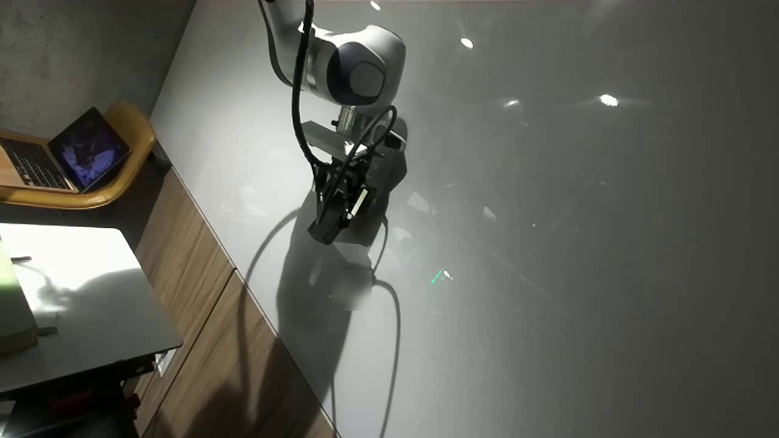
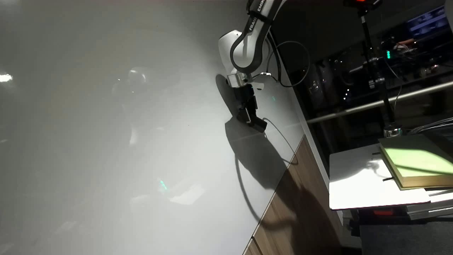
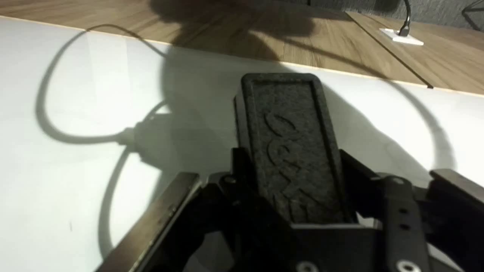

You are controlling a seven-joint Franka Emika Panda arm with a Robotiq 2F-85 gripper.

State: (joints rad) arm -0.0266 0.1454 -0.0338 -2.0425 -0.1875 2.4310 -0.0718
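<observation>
My gripper [image 3: 290,154] is shut on a dark grey block-shaped eraser [image 3: 295,132] with raised edges and engraved lettering. One finger presses each long side, and the eraser's far end sticks out beyond the fingertips. In both exterior views the gripper [image 1: 348,204] [image 2: 247,114] hangs tilted near a large glossy white surface [image 1: 548,243], with the dark eraser [image 1: 328,226] [image 2: 259,124] at its tip. I cannot tell whether the eraser touches the surface. The arm and gripper cast a broad shadow on it.
A wood-grain panel [image 3: 321,37] borders the white surface, with a socket and plug [image 3: 401,36]. A white-topped stand [image 1: 91,292] holds a green book [image 2: 421,156]. A laptop [image 1: 91,149] sits on a yellow chair [image 1: 137,137]. A dark pole [image 2: 377,71] stands behind. Cables hang along the arm.
</observation>
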